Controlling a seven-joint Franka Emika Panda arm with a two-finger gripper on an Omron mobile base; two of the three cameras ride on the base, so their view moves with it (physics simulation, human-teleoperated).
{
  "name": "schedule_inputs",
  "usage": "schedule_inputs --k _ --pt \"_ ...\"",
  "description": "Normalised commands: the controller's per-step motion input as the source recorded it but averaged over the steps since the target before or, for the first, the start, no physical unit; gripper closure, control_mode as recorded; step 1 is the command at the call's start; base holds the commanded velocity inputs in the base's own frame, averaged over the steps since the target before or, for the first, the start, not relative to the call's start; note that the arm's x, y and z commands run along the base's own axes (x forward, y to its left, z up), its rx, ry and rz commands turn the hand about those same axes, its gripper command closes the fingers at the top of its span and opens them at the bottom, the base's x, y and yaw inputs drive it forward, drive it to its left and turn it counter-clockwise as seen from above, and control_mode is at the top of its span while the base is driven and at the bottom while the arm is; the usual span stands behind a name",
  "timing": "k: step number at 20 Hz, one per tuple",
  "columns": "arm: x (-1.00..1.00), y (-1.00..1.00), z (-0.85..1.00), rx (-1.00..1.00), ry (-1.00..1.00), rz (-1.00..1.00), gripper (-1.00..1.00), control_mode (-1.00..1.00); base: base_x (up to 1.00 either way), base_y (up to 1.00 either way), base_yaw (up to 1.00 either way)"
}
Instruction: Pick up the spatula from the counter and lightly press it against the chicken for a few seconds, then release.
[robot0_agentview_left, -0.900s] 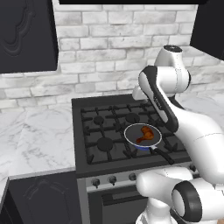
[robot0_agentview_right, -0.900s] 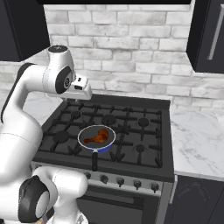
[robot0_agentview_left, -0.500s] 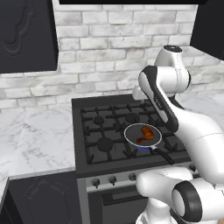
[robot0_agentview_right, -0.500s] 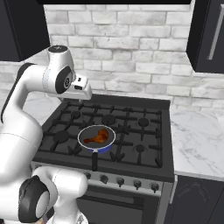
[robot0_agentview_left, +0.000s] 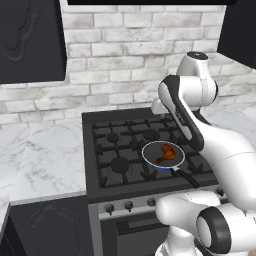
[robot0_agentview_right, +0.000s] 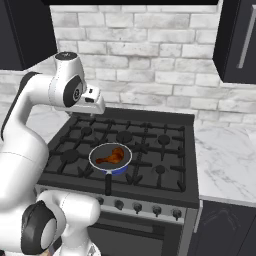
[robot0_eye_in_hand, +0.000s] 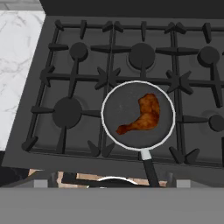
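Observation:
A browned chicken leg (robot0_eye_in_hand: 142, 114) lies in a small round pan (robot0_eye_in_hand: 107, 109) on the front middle of the black stove, with the pan's dark handle (robot0_eye_in_hand: 148, 168) pointing toward the stove's front edge. The same chicken (robot0_agentview_right: 111, 156) (robot0_agentview_left: 166, 153) sits well below my hand. My gripper (robot0_agentview_right: 94, 113) hangs high over the stove's front part, above and on my side of the pan, pointing down. Its fingers are too small and too hidden to read. Nothing shows between them.
The gas stove (robot0_agentview_right: 150, 150) has raised black grates and several burners. White marble counter runs to its left (robot0_agentview_left: 40, 155) and right (robot0_agentview_right: 225, 160). A brick wall (robot0_agentview_right: 150, 65) stands behind, with dark cabinets (robot0_agentview_left: 30, 40) above at both sides.

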Motion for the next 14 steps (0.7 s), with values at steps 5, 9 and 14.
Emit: schedule_inputs --k 5,9,14 --pt "-0.20 0.00 0.00 0.00 -0.07 0.01 -1.00 -1.00 0.00 0.00 0.00" --pt "-0.97 0.02 0.00 -0.04 -0.35 0.07 -1.00 -1.00 0.00 0.00 0.00" --pt "-0.83 0.04 0.00 -0.04 -0.29 0.08 -1.00 -1.00 0.00 0.00 0.00"
